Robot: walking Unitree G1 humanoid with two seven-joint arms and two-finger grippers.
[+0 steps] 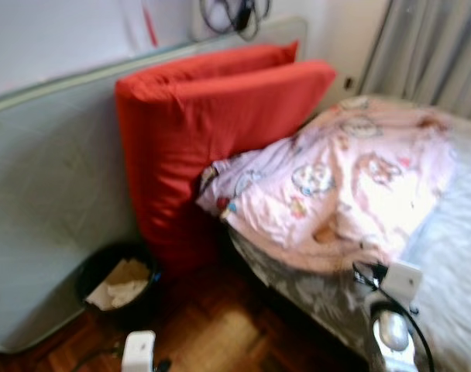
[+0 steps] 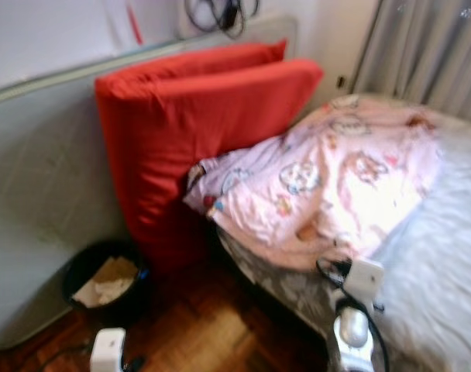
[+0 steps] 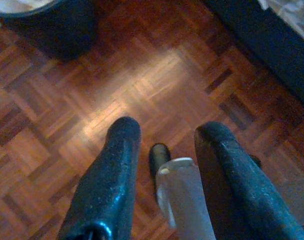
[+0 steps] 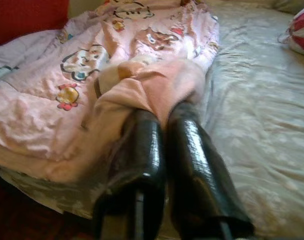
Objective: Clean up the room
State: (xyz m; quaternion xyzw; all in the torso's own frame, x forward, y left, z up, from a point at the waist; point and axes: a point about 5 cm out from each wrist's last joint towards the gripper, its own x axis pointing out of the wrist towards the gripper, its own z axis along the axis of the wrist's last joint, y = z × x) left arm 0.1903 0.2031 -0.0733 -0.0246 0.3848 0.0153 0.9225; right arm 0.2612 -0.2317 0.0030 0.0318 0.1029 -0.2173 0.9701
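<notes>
At the far left a grey mattress (image 1: pixel 49 201) leans against the wall. At its foot a black waste bin (image 1: pixel 115 283) stands on the parquet floor (image 1: pixel 220 333), with crumpled paper (image 1: pixel 121 284) inside. The left gripper (image 3: pixel 164 132) hangs low over the bare parquet near the bin, its two black fingers (image 3: pixel 117 165) spread apart and holding nothing. Just beside the bin, a big red folded cushion (image 1: pixel 212 132) stands upright against the mattress. To its right, a pink cartoon-print blanket (image 1: pixel 336 182) lies crumpled on the bed (image 1: pixel 460 256), one corner touching the red cushion. The right gripper (image 4: pixel 162 112) is at the near edge of this blanket; its fingers (image 4: pixel 192 150) are pressed close together, pinching a fold of the pink cloth. Grey curtains (image 1: pixel 429 46) hang behind the bed.
</notes>
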